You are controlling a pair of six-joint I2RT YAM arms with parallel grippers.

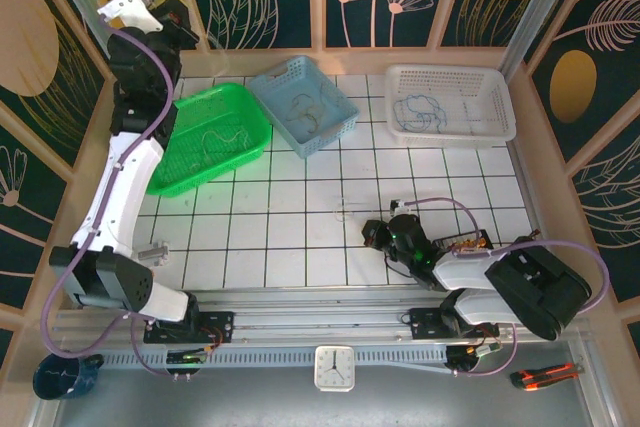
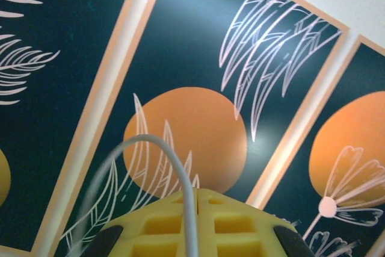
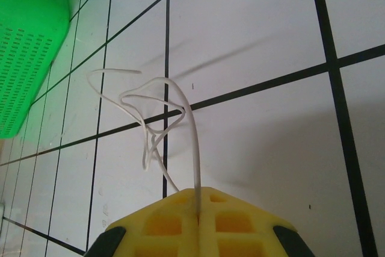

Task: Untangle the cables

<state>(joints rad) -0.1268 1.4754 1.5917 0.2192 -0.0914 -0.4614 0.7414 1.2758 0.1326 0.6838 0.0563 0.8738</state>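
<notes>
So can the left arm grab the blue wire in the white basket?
Probably not. The left gripper is raised at the far left corner, facing the wall, and the blue wire lies in the white basket across the table.

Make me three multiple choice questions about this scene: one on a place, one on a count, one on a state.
1. The green basket sits: A left of the blue basket; B right of it; C on it.
2. Baskets in the top view: A two; B three; C four.
3. The right end effector is: A open; B shut on a pale cable; C shut on a basket.

A, green lies leftmost. B, green, blue and a white basket. B, the cable runs out between its closed pads.
</notes>
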